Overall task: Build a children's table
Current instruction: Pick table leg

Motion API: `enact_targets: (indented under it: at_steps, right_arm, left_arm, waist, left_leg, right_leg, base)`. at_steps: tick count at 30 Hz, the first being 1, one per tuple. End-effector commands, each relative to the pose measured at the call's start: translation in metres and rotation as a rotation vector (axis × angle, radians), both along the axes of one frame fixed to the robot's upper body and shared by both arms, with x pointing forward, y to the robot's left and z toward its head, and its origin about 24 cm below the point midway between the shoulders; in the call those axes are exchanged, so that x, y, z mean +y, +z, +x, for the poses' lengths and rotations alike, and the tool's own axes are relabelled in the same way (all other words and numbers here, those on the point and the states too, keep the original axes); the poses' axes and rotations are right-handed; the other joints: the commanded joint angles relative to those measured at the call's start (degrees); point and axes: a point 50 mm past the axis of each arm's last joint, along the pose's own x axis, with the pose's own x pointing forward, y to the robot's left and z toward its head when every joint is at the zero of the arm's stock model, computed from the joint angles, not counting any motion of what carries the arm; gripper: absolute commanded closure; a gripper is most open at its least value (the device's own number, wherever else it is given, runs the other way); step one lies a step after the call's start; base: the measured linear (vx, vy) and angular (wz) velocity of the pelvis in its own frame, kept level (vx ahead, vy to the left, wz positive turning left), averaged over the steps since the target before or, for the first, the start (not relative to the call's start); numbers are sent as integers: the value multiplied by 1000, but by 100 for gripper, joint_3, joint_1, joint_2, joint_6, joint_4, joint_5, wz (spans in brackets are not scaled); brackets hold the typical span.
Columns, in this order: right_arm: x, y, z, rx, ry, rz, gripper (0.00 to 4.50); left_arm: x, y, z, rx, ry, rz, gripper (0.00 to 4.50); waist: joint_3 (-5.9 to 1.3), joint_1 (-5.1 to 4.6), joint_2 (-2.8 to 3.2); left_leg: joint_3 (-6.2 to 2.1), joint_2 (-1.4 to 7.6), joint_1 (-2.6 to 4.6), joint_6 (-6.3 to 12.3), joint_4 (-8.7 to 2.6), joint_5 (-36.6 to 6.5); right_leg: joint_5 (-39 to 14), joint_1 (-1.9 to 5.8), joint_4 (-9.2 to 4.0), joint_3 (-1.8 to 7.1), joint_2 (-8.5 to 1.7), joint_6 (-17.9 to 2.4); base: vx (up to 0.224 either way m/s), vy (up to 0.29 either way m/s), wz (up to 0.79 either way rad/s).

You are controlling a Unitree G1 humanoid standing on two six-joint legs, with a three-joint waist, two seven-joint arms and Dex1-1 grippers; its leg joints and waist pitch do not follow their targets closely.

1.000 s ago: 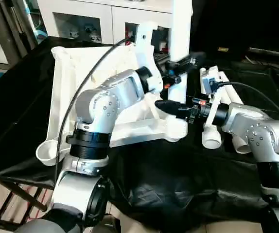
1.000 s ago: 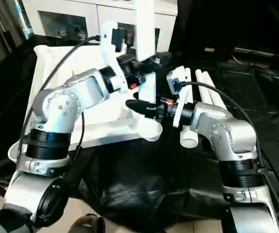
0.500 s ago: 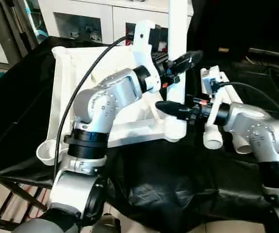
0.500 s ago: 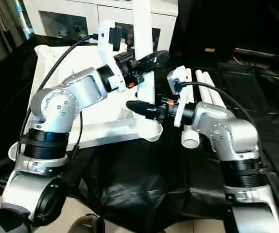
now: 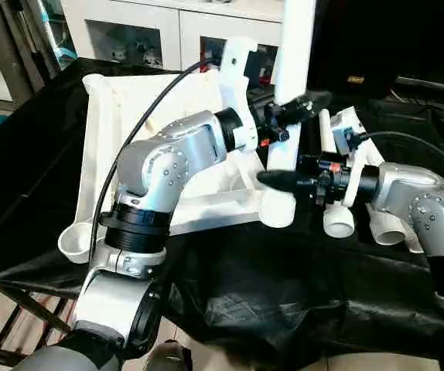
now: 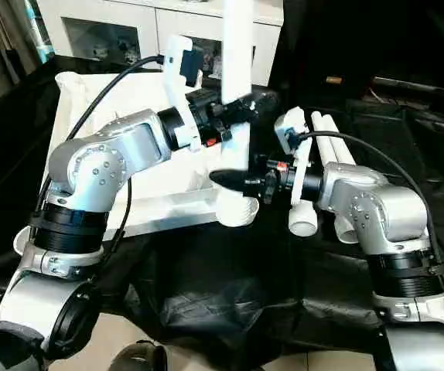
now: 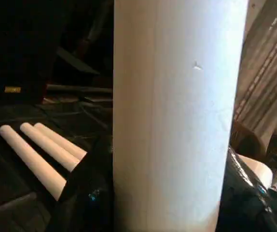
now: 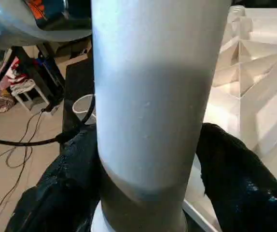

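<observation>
Upright leg (image 5: pixel 293 85) in tabletop's (image 5: pixel 121 116) near corner socket (image 5: pixel 278 209), left gripper (image 5: pixel 295 108) clamped on it above socket, right gripper's (image 5: pixel 278 182) fingers straddling it lower, contact unclear.

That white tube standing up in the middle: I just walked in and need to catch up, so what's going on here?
A humanoid robot is fitting a leg onto the upside-down tabletop of a children's table. The leg stands upright in the near corner socket. The left pincer holds it higher up, and the right pincer sits around it just above the socket. Three more legs lie on the black-draped table to the robot's right.
</observation>
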Motion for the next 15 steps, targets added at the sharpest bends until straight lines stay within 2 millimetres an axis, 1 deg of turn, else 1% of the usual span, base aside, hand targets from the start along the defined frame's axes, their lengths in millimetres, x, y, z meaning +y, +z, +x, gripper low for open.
enact_targets:
  at_steps: [1, 6, 7, 8, 10, 11, 12, 14, 15]
  right_arm:
    - [-2, 0, 3, 1, -15, -38, 150]
    - [-2, 0, 3, 0, -13, -41, 150]
    - [-2, 0, 3, -1, -15, -40, 167]
    - [-2, 0, 3, -2, -16, -39, 178]
    - [-2, 1, 3, -2, -15, -36, 188]
    - [-2, 1, 3, -1, -15, -35, 209]
    - [-2, 1, 3, -1, -14, -35, 209]
    - [-1, 0, 2, 3, -12, -34, 231]
    - [0, -1, 2, 7, -10, -34, 231]
  left_arm:
    - [-6, 10, -5, -49, -40, 0, 265]
    - [-7, 10, -6, -54, -55, 2, 265]
    - [-8, 9, -6, -53, -57, 3, 265]
    - [-8, 9, -6, -53, -58, 4, 265]
    - [-8, 8, -6, -52, -63, 8, 265]
    - [-8, 7, -6, -52, -66, 8, 265]
    - [-8, 7, -6, -52, -67, 8, 265]
    - [-8, 7, -6, -51, -71, 5, 265]
    - [-9, 7, -6, -51, -72, 4, 265]
  waist:
    - [-583, 4, -120]
    - [-581, 4, -115]
    - [-581, 6, -106]
    - [-583, 5, -109]
    - [-583, 5, -110]
    - [-585, 2, -111]
    - [-586, 2, -112]
    - [-588, 4, -113]
    - [-587, 5, -112]
  left_leg:
    - [-198, 406, 219, 69, -361, -714]
    - [-202, 411, 222, 42, -367, -757]
    - [-202, 410, 223, 40, -367, -766]
    - [-201, 408, 220, 39, -365, -761]
    - [-201, 406, 217, 50, -363, -746]
    - [-201, 406, 218, 56, -364, -735]
    - [-199, 404, 217, 59, -362, -728]
    - [-199, 405, 218, 74, -358, -707]
    - [-197, 405, 218, 78, -357, -707]
  right_leg:
    - [-942, 259, -452, 231, -488, -1164]
    - [-975, 256, -452, 230, -486, -1156]
    - [-977, 254, -454, 230, -487, -1156]
    - [-961, 260, -454, 232, -490, -1157]
    - [-932, 262, -454, 232, -490, -1161]
    - [-911, 260, -448, 231, -485, -1165]
    - [-900, 263, -447, 232, -486, -1168]
    - [-874, 263, -443, 233, -488, -1177]
    - [-871, 261, -444, 233, -487, -1186]
  base:
    - [0, 0, 0]
    - [0, 0, 0]
    - [0, 0, 0]
    - [0, 0, 0]
    - [0, 0, 0]
    - [0, 0, 0]
    - [0, 0, 0]
    - [0, 0, 0]
    - [0, 0, 0]
